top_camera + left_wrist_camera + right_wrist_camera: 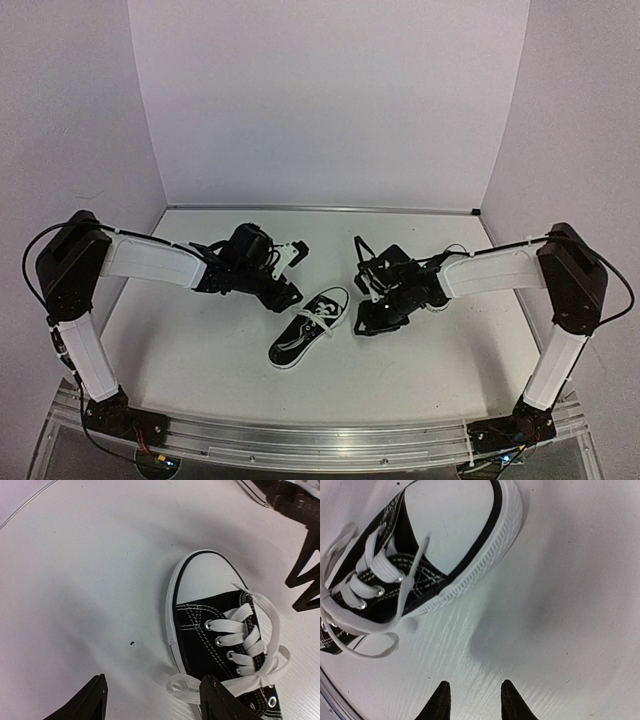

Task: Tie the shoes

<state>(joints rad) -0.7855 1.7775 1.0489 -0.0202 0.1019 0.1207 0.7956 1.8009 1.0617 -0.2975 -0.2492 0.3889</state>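
Note:
One black sneaker [310, 325] with a white toe cap lies in the middle of the table, its white laces in a bow. In the left wrist view this shoe [215, 625] fills the right side. My left gripper [293, 273] is open and empty just left of the laces. Its right finger [220, 702] sits over a lace loop [185, 687]. My right gripper [365, 300] is open and empty to the right of the toe. A sneaker [420, 555] shows ahead of it [476, 702] in the right wrist view. The second shoe [252, 491] is mostly hidden under the right arm.
White table top [200, 350] with white walls behind and at both sides. A metal rail [320, 440] runs along the near edge. The right gripper's black fingers [305, 570] show at the right of the left wrist view.

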